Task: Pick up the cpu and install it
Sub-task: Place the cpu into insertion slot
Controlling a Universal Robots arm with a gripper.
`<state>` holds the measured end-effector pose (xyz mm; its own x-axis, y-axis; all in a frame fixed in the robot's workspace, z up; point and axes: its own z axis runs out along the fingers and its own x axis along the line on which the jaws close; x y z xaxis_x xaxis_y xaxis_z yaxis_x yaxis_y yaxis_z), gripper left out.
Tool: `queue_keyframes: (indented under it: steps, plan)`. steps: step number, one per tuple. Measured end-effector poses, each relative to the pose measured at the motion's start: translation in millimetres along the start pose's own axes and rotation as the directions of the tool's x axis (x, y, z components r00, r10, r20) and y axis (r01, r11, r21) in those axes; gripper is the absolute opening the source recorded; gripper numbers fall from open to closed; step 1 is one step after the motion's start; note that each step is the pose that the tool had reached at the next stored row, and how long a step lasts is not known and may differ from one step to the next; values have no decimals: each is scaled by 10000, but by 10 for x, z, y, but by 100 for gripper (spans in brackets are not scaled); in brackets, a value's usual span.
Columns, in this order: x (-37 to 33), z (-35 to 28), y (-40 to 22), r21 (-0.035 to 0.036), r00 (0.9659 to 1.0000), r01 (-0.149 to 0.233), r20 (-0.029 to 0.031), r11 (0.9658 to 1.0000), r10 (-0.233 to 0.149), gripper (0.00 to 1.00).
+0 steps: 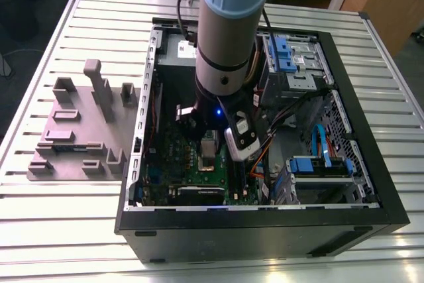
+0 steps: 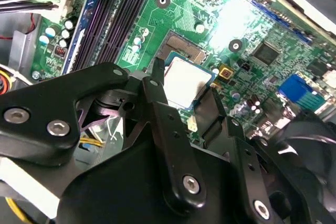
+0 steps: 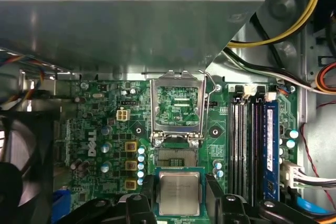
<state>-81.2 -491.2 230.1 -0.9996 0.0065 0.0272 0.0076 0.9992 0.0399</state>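
Observation:
The cpu point(image 3: 179, 192), a small silvery square with a blue-green rim, sits between my gripper's point(image 3: 180, 199) two black fingers point(image 3: 148, 191), which press on its opposite edges. In the second wrist view the cpu point(image 2: 186, 78) hangs just beside the dark socket point(image 2: 181, 48), a little above the green motherboard point(image 2: 173, 14). The socket point(image 3: 175, 156) lies uncovered, its metal load plate point(image 3: 177, 109) hinged up and open behind it. In the exterior view my arm point(image 1: 228, 38) reaches down into the open computer case point(image 1: 265, 220), with the gripper point(image 1: 207, 136) low over the board.
Black memory slots point(image 3: 244, 145) run beside the socket, with one blue memory module in a slot point(image 3: 270, 150). A grey power supply wall point(image 3: 131, 30) rises behind the load plate. Yellow and black cables point(image 3: 273, 40) and a black fan point(image 3: 16, 156) flank the board. A grey parts fixture point(image 1: 79, 130) lies at the exterior view's left.

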Motion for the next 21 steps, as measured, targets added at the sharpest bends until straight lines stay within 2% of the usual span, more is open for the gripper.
queue_keyframes:
  steps: [2, 9, 21]
  plan:
    - [-3, 27, -1, 1, 10000, 0, 0, 10000, 0, 47]
    - [-4, 41, -1, -2, 10000, 2, 1, 10000, -2, 47]
    - [-9, 253, -10, 2, 10000, 31, -1, 10000, -31, 47]
